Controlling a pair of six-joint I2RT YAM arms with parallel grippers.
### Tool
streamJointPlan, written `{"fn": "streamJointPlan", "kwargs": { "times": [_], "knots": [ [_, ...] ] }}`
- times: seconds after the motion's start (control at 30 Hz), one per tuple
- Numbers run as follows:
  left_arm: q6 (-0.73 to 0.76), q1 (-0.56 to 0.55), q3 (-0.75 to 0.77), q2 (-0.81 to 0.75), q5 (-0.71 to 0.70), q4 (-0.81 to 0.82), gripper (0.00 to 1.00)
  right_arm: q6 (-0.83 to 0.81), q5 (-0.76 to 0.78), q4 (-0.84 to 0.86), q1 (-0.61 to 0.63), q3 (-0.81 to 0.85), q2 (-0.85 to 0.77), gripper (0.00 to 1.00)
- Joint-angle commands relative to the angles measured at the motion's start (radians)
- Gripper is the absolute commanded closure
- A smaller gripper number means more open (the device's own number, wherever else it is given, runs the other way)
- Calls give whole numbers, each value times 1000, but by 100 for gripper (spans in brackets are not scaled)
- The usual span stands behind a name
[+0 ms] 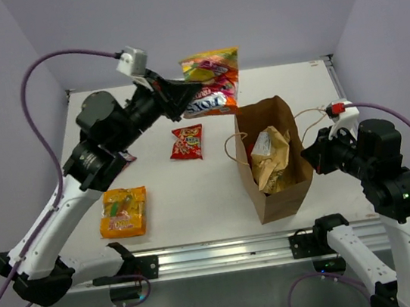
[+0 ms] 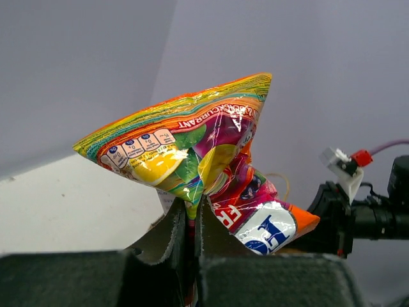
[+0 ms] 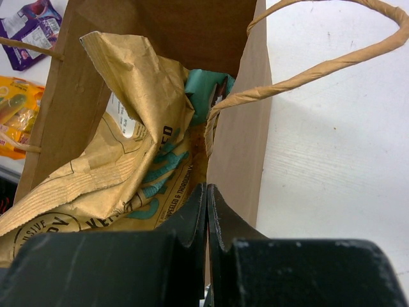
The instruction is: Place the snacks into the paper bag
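My left gripper point(image 1: 180, 96) is shut on the left edge of the multicoloured snack packet point(image 1: 214, 82) and holds it in the air, left of and behind the paper bag point(image 1: 284, 197). In the left wrist view the packet point(image 2: 192, 144) stands above the shut fingers point(image 2: 214, 230). The brown bag stands open with the large tan-and-blue packet point(image 1: 271, 161) inside. My right gripper point(image 1: 310, 155) is shut on the bag's right wall point(image 3: 239, 147) at its rim. A small red packet point(image 1: 187, 142) and an orange-yellow packet point(image 1: 124, 212) lie on the table. The purple packet point(image 3: 32, 29) lies left of the bag.
The bag's twine handle point(image 3: 319, 64) loops over the right gripper. The left arm reaches across the table's back left. The white table ends at a metal rail point(image 1: 219, 254) at the front. Grey walls close in the back and sides.
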Motion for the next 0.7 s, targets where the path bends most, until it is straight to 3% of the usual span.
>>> {"fn": "streamJointPlan", "kwargs": {
  "times": [0.0,0.3,0.67],
  "knots": [
    [-28,-100,-27,62,99,48,100,-7,-12,9,4,30,6,100],
    [40,-326,58,210,58,85,100,-6,-11,3,4,28,-7,100],
    [86,-447,244,348,32,84,100,-7,-17,6,9,19,-14,100]
  ]
}}
